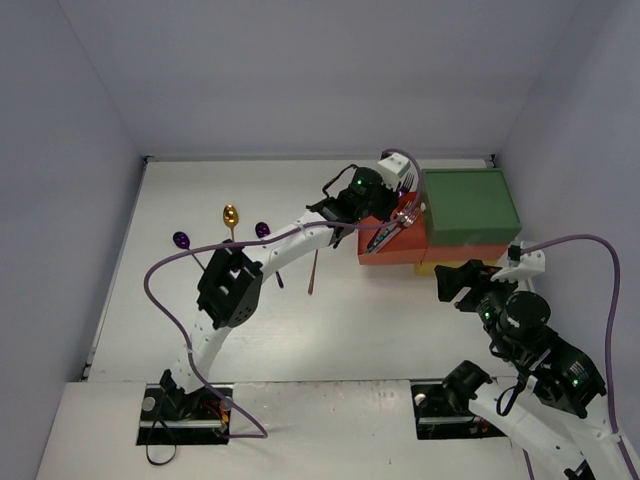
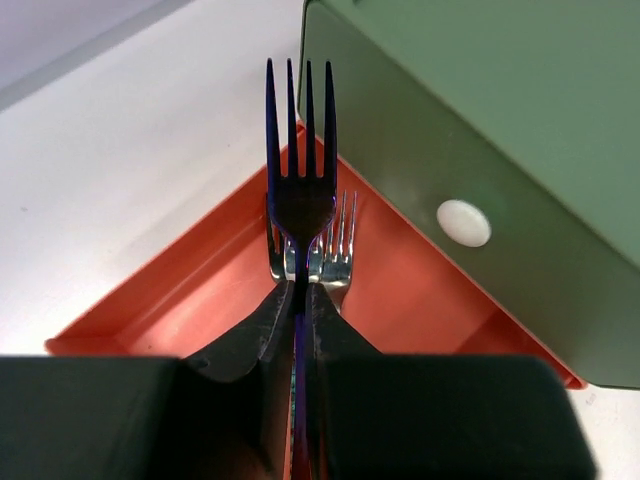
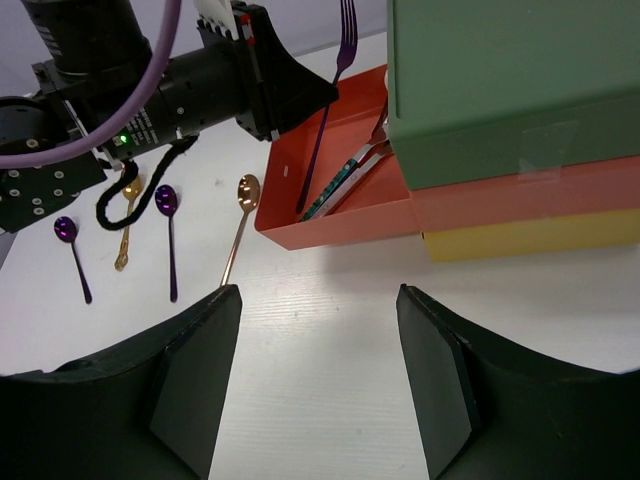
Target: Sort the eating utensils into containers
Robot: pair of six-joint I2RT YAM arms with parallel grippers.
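The left claw [image 2: 300, 305] pinches a purple fork [image 2: 300, 195] by its handle, tines up, over the red drawer [image 2: 190, 290] jutting at nine o'clock from the green box [image 2: 500, 120]. Dropped this steeply, it may bounce out. The right claw [image 3: 316, 300] hangs spread.

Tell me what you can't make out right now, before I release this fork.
- Number of forks in the red drawer: left wrist view, the held purple fork and left gripper cover most of them.
- Contents of the green box and yellow drawer: both closed in every view.
- Purple fork's tine tips: right wrist view, cut off by the top edge.
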